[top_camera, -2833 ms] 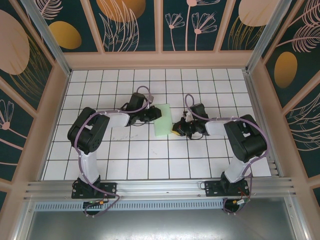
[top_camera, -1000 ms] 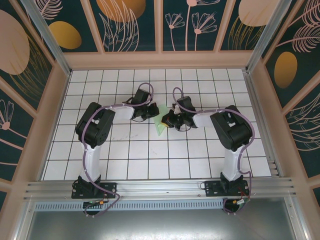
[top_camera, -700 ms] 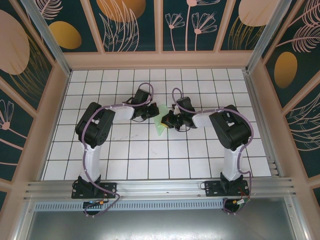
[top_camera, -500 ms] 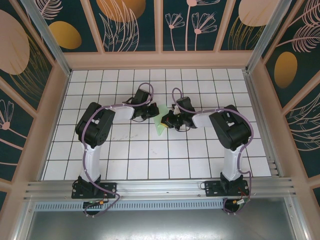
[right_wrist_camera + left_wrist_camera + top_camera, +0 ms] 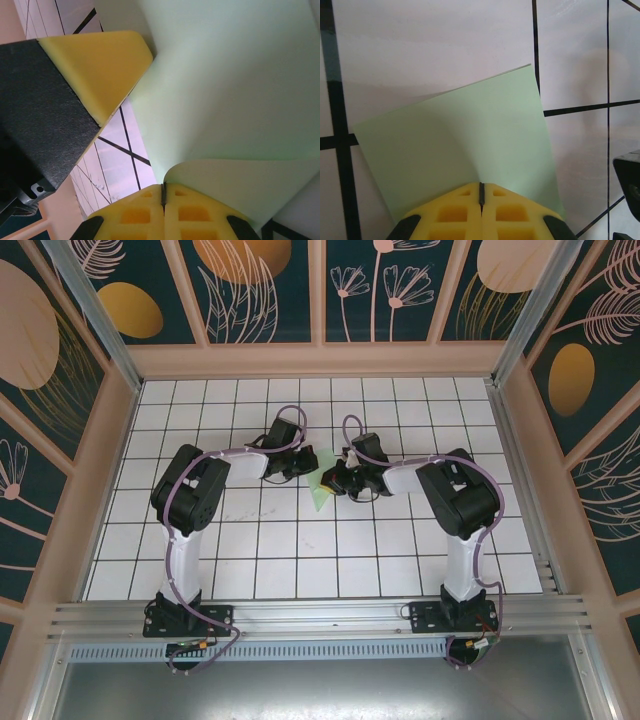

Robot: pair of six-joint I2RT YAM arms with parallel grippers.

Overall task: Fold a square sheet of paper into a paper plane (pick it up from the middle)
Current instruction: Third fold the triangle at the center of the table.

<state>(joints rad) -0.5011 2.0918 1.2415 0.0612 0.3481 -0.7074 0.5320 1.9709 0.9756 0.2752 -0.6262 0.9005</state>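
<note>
The square sheet of paper [image 5: 319, 497] is pale mint green and hangs bent between both grippers over the middle of the tiled table. My left gripper [image 5: 308, 464] is shut on one edge of it. In the left wrist view the sheet [image 5: 465, 135] fans out flat from the yellow gripper [image 5: 481, 192]. My right gripper [image 5: 332, 480] is shut on the opposite edge. In the right wrist view the sheet [image 5: 230, 95] curls over at that gripper [image 5: 163, 194], with a yellow finger [image 5: 95, 70] of the left gripper close by. The paper plane is out of view.
The white grid-tiled table [image 5: 300, 550] stretches all round the arms. Pink frame walls [image 5: 110, 440] close it in at the left, right and back. A metal rail [image 5: 320, 615] runs along the near edge, by the arm bases.
The sheet lay flat as a rectangle between the grippers at first. Both grippers have since closed in on each other and the sheet stands bent. Over the last second almost nothing moved.
</note>
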